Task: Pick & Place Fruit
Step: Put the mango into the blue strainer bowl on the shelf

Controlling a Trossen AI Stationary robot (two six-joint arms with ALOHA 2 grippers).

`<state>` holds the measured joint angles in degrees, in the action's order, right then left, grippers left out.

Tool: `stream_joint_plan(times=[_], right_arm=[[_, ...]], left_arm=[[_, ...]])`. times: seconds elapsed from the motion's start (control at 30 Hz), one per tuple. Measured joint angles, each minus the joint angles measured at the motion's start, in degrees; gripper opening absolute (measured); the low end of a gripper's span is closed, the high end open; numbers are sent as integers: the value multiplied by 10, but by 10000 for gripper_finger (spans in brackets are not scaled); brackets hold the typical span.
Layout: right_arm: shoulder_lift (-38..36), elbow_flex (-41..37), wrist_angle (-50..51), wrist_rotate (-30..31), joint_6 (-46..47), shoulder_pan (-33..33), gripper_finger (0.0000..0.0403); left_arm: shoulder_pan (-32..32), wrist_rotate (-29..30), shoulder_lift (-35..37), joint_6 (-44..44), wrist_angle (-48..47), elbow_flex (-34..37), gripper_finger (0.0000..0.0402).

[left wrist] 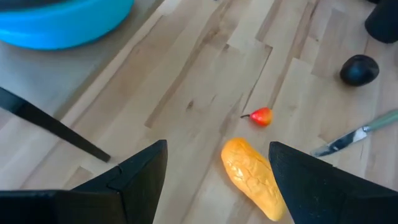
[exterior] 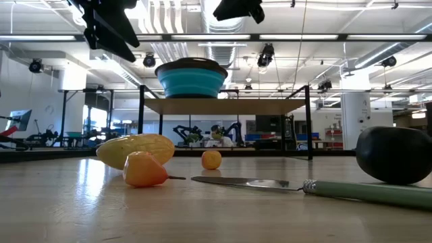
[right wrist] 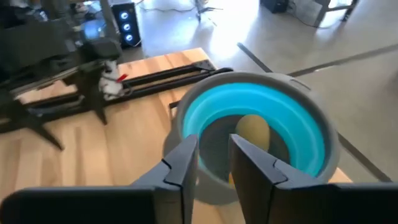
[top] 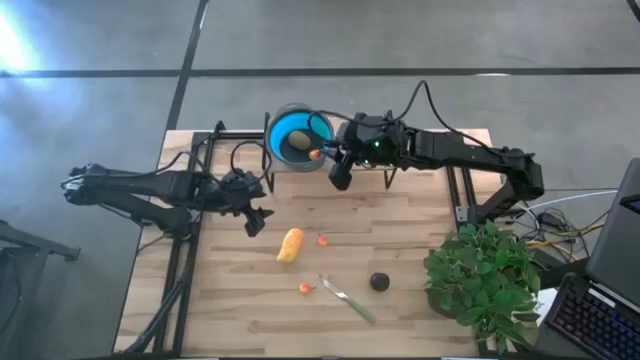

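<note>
The blue bowl (top: 296, 140) with a grey rim stands on a raised shelf at the table's far side, and the olive-green oval fruit (right wrist: 252, 134) lies in it. My right gripper (top: 322, 153) is over the bowl's near-right rim, nearly shut, with nothing at its fingertips; a tiny red-orange fruit (top: 316, 153) lies in the bowl. My left gripper (top: 255, 222) is open and empty above the table, just left of the orange-yellow fruit (top: 290, 245), which lies on the wood and also shows in the left wrist view (left wrist: 252, 171). The dark round fruit (top: 380, 282) rests on the table. My right gripper is empty, coming level from the table's right over the bowl's rim (right wrist: 205, 186). The tiny red-orange fruit is in the bowl. In the right wrist view the fingers (right wrist: 183, 165) partly hide it.
Two more tiny red-orange fruits (top: 322, 240) (top: 307, 288) lie on the table near the green-handled utensil (top: 347, 298). A potted plant (top: 485, 280) stands at the near right corner. Black frame rails run along the table's left and right sides.
</note>
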<state>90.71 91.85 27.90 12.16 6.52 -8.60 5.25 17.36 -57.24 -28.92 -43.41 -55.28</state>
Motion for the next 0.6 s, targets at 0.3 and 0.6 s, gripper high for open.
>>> stream_joint_plan(times=[0.3, 0.6], right_arm=[[4, -6, 68, 0, 1, 48, 36], [4, -47, 67, 0, 4, 83, 10]], left_arm=[[37, -2, -29, -44, -22, -4, 286], [76, -2, -58, -115, -26, -4, 286]])
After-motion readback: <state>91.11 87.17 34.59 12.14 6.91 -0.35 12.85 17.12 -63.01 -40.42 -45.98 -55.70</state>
